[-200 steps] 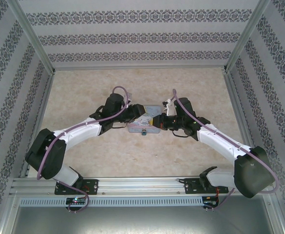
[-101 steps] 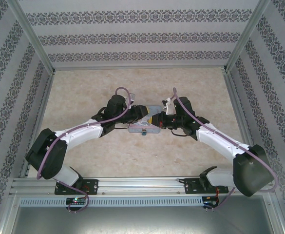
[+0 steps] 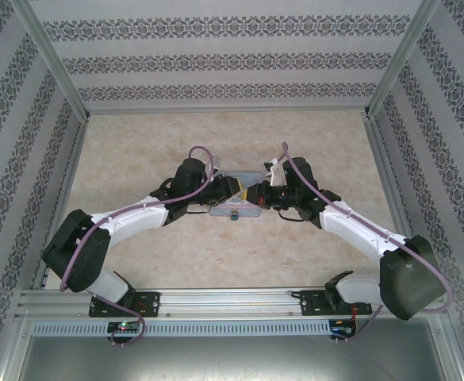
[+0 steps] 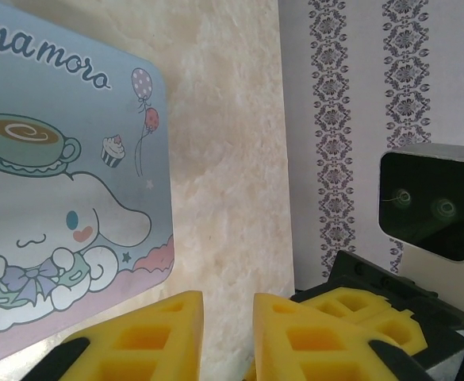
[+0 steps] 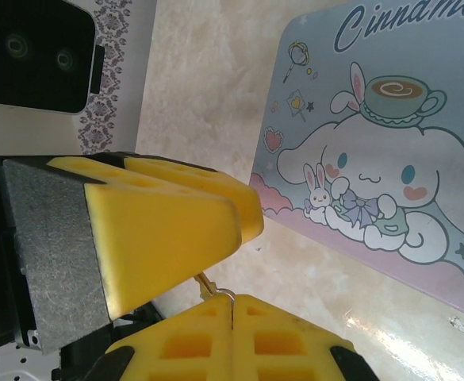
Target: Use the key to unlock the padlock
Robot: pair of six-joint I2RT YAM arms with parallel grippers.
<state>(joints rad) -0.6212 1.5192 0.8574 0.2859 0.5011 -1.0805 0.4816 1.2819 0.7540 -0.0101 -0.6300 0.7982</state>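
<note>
By the tin (image 5: 374, 159), my right jaws pinch the key (image 5: 214, 290), shaft towards my narrowly parted left jaws. The padlock (image 3: 234, 216) sits at its near edge.

1. The right hand (image 5: 232, 308) sits at 6 o'clock, its two yellow fingers pressed flat together along a thin seam.
2. A small metal key (image 5: 214, 290) is pinched at the top of that seam and sticks out toward 11 o'clock.
3. The left hand (image 5: 243, 222) reaches in from 9 o'clock. It shows a grey pad face, and its yellow tips are just above the key.
4. A black camera box (image 5: 37, 51) sits at 10 o'clock, against a strip of patterned wall (image 5: 109, 79).
5. A pale blue tin (image 5: 374, 159) with a cartoon lid lies flat on the beige worktop (image 5: 200, 71) at 2 o'clock, apart from both hands.
</note>
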